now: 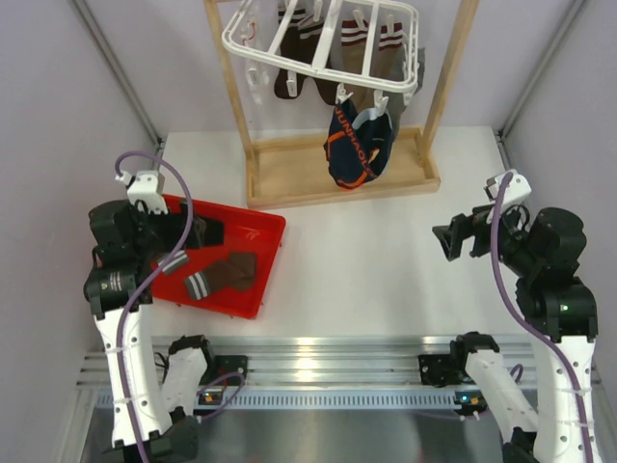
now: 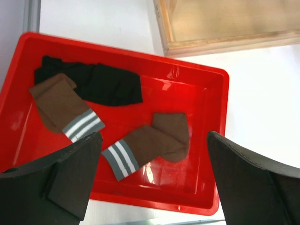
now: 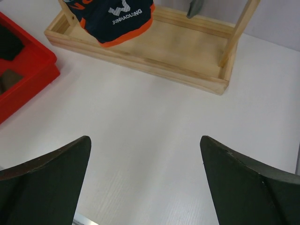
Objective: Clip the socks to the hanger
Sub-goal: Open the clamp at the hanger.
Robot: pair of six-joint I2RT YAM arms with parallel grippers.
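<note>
Socks (image 2: 61, 105) in red tray (image 2: 199, 89), cuffs (image 2: 119, 161) partly behind parted left tool (image 2: 153, 136); right tool (image 3: 145, 138) likewise parted.

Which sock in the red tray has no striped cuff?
The black sock, along the far wall of the red tray; the two brown socks have striped cuffs.

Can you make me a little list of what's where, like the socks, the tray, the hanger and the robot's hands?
tray: red tray on the table, left side
in the tray: one black sock, two brown socks with striped cuffs
hanger: white hanger up on the wooden frame, far side
already hanging: hung socks, plus navy fabric with orange trim
left gripper: open, above the tray
right gripper: open, above bare table
</note>
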